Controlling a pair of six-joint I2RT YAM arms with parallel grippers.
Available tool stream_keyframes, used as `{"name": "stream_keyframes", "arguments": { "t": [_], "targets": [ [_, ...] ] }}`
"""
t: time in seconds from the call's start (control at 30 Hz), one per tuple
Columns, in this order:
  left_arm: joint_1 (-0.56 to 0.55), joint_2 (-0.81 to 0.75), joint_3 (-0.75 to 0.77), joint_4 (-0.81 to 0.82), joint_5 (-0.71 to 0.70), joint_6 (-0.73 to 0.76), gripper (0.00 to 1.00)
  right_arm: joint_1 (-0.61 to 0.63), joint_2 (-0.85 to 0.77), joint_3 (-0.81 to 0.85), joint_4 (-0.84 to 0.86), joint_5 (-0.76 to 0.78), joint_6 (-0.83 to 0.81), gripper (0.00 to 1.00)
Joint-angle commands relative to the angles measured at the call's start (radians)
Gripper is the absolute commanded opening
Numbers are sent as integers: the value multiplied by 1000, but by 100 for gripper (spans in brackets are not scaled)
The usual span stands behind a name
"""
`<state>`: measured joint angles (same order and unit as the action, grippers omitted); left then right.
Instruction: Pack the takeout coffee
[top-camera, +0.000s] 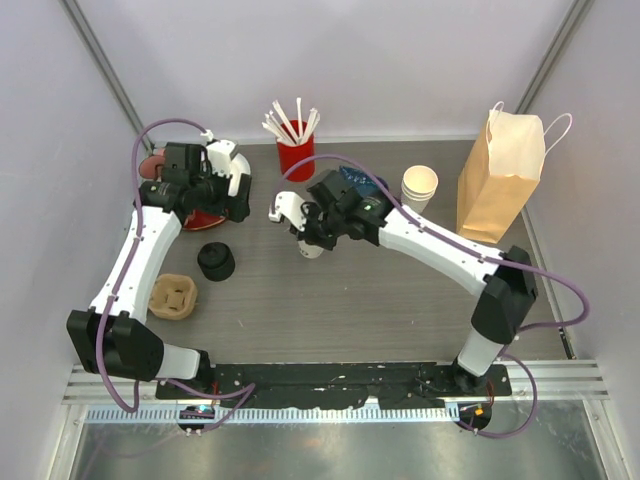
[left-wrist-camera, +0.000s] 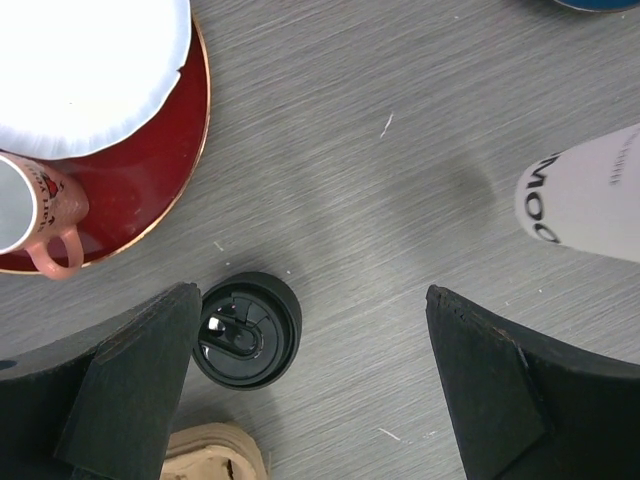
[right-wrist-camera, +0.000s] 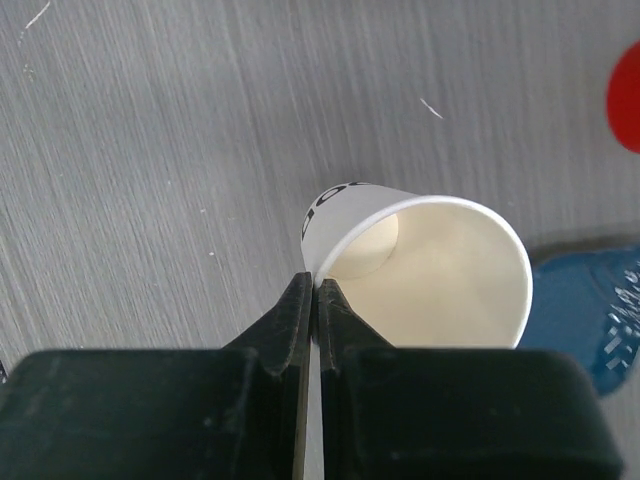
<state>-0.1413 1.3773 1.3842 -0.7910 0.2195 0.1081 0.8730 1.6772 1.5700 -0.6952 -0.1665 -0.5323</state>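
Pinching the rim of a lidless cream paper cup (right-wrist-camera: 440, 270) with the right gripper (right-wrist-camera: 316, 283), closing 1 finger inside the wall and 1 outside, at the centre of the top view. Holding the left gripper (left-wrist-camera: 312, 300) spread wide and gripping nothing, beside the red plate (left-wrist-camera: 150, 170) in the upper left of the top view. Showing a black lid (left-wrist-camera: 245, 330) on the table just beside that gripper's left finger, at centre left; not revealing whether a cup is standing under it. Judging the packing as barely beginning: seeing nothing yet in the cardboard carrier (top-camera: 172, 297) at lower left, and not seeing inside the brown paper bag (top-camera: 500, 175) at upper right. Probably needing capping, loading into the carrier, then bagging.
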Motion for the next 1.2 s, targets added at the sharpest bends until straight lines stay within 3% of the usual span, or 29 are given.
{"name": "stream_keyframes", "arguments": {
  "t": [0.0,0.23,0.57,0.6,0.63,0.8,0.9,1.0,1.03,1.07,1.17],
  "targets": [
    [8,-11,-10,-1,-22,1,100,29,47,30,85,-70,-17,1],
    [11,-11,-13,3,-45,10,100,86,168,48,54,80,-18,1],
    [11,-18,-16,4,-49,19,100,107,200,44,39,65,-21,2],
    [11,-18,-17,4,-48,19,100,107,199,51,30,62,-18,27],
    [11,-18,-17,4,-48,21,100,107,199,59,22,58,-15,41],
    [11,-20,-16,1,-39,24,100,107,135,128,9,64,25,80],
    [11,-21,-17,-5,-28,27,100,98,50,169,34,142,75,90],
    [12,-26,-19,-8,-20,33,100,8,1,225,36,229,180,93],
    [11,-27,-20,-10,-17,33,100,-85,-2,231,37,298,210,93],
    [11,-29,-22,-11,-12,34,100,-136,3,235,37,330,247,92],
    [11,-32,-22,-16,-6,35,100,-361,24,234,10,337,376,75]
  ]
}}
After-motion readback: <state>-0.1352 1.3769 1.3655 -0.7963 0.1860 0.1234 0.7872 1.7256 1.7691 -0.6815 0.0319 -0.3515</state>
